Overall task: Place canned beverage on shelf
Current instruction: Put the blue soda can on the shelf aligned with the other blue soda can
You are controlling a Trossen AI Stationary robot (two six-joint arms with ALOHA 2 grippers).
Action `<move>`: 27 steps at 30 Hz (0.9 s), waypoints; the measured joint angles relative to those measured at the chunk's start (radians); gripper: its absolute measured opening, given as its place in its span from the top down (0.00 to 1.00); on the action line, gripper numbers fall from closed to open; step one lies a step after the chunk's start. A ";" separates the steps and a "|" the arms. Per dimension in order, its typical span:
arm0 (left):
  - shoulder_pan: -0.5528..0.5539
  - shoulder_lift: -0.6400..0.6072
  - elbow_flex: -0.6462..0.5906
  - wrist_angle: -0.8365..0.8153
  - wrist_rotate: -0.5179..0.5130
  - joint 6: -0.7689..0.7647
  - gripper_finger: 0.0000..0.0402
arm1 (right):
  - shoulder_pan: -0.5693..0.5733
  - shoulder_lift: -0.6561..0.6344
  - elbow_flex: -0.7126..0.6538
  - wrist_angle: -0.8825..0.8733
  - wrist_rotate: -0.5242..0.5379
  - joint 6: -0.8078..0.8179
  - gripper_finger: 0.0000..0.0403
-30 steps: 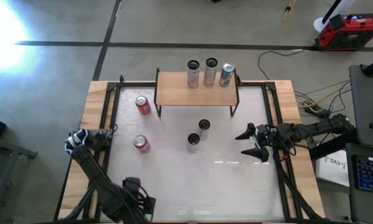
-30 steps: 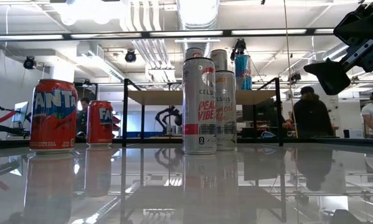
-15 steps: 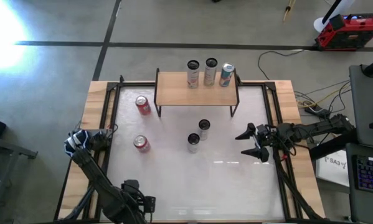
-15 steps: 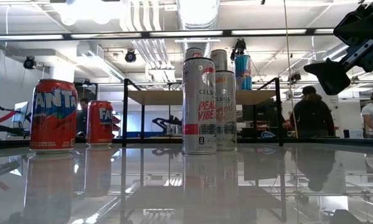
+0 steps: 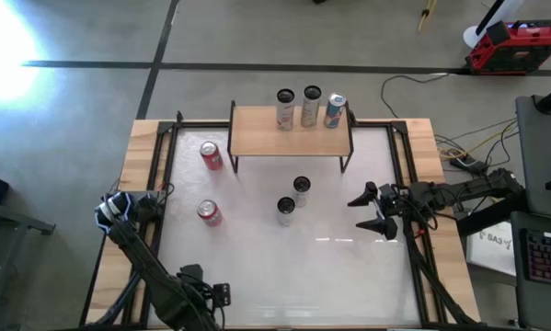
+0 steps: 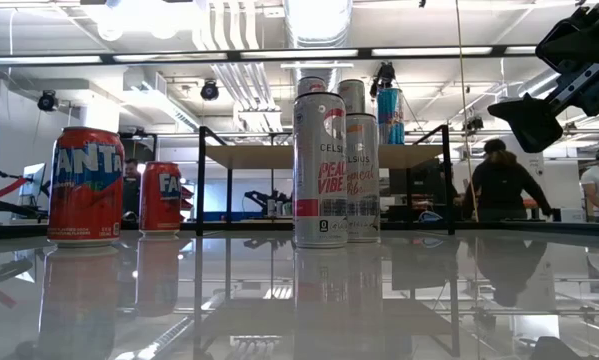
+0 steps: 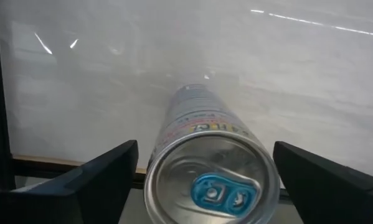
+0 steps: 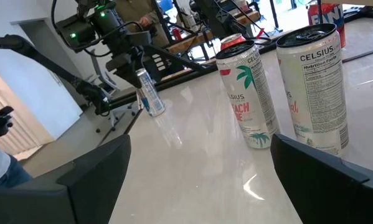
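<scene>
Left wrist view: showed a slim can (image 7: 195, 121) centred between the spread, untouching fingers of the left gripper (image 7: 205, 152) at the table's near edge, far from the shelf (image 5: 289, 131); probably lined up for grasping. Kept the right gripper (image 5: 365, 211) apart, idle at the right. Read "CELSIUS PEACH VIBE" (image 6: 320, 170) and "FANTA" (image 6: 86, 186).

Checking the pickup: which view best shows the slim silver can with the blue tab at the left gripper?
Left wrist view: the slim silver can with the blue tab fills it, top toward the camera, between the left gripper's fingers. The right wrist view shows it small and distant; high and low views don't show it clearly.
</scene>
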 joint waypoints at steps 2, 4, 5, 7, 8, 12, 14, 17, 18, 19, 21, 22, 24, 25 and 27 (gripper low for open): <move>0.000 0.000 -0.001 0.004 0.000 0.000 0.16 | 0.000 0.000 0.000 0.000 0.000 0.000 0.08; 0.000 0.000 -0.003 0.008 0.000 0.000 0.22 | 0.000 0.000 0.000 0.000 0.000 0.000 0.08; 0.000 0.000 -0.004 0.006 0.000 0.000 0.25 | 0.000 0.000 0.000 0.000 0.000 0.000 0.08; 0.000 0.000 -0.005 0.007 0.000 0.000 0.32 | 0.000 0.000 0.000 0.000 0.000 0.000 0.08; -0.002 0.000 -0.006 0.006 0.000 0.000 0.37 | 0.000 0.000 0.000 0.000 0.000 0.000 0.08; -0.005 0.000 -0.006 0.007 0.001 0.004 0.46 | 0.000 0.000 0.000 0.000 0.000 0.000 0.08; -0.005 0.000 -0.006 0.008 0.001 0.017 0.46 | 0.000 0.000 0.000 0.000 0.000 0.000 0.08; -0.005 0.000 -0.006 0.008 0.001 0.021 0.46 | 0.000 0.000 0.000 0.000 0.000 0.000 0.08; -0.005 0.000 -0.006 0.008 0.001 0.021 0.46 | 0.000 0.000 0.000 0.000 0.000 0.000 0.08; -0.005 0.000 -0.006 0.007 0.001 0.024 0.46 | 0.000 0.000 0.000 0.000 0.000 0.000 0.08; -0.005 -0.002 -0.006 0.004 0.001 0.045 0.46 | 0.000 0.000 0.000 0.000 0.000 0.000 0.08; -0.003 -0.005 -0.006 0.000 0.002 0.065 0.46 | 0.000 0.000 0.000 0.000 0.000 0.000 0.08; 0.003 -0.013 -0.008 -0.006 0.004 0.098 0.46 | 0.000 0.000 0.000 0.000 0.000 0.000 0.08; 0.007 -0.018 -0.008 -0.003 0.004 0.113 0.46 | 0.000 0.000 0.000 0.000 0.000 0.000 0.08; 0.020 -0.028 -0.007 -0.001 0.003 0.146 0.46 | 0.000 0.000 0.000 0.000 0.000 0.000 0.08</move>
